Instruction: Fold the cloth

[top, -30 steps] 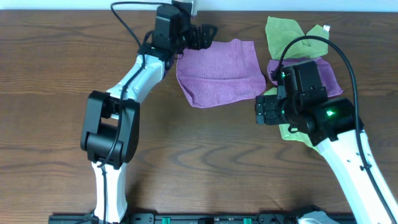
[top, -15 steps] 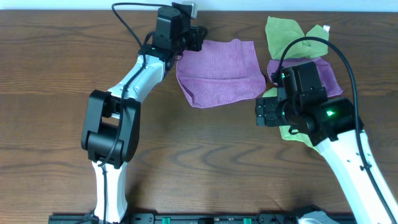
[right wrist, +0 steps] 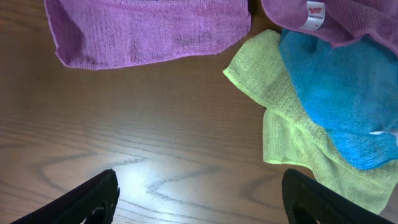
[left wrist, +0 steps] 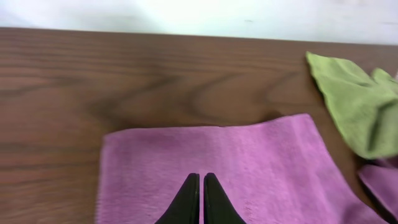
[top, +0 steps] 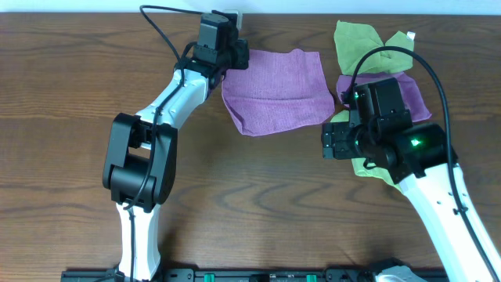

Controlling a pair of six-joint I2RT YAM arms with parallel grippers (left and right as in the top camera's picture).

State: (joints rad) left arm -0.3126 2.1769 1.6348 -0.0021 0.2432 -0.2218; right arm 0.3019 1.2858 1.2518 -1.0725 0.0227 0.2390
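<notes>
Where fuzzy, mauve square cloth (top: 278,90), creased

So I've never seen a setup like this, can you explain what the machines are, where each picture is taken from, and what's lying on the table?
These are two robot arms at a wooden table, each ending in a two-finger hand. One picture looks straight down from above; the other two come from small cameras on the wrists, so each shows its own fingers at the bottom.

The left hand is shut, its fingers pressed together over the far left corner of the mauve cloth, which lies flat near the back of the table. It isn't holding the fabric.

The right hand is open and holds nothing, over bare wood.

To the right is a pile of other cloths: a purple cloth with a white tag, a blue cloth and green cloths.
</notes>
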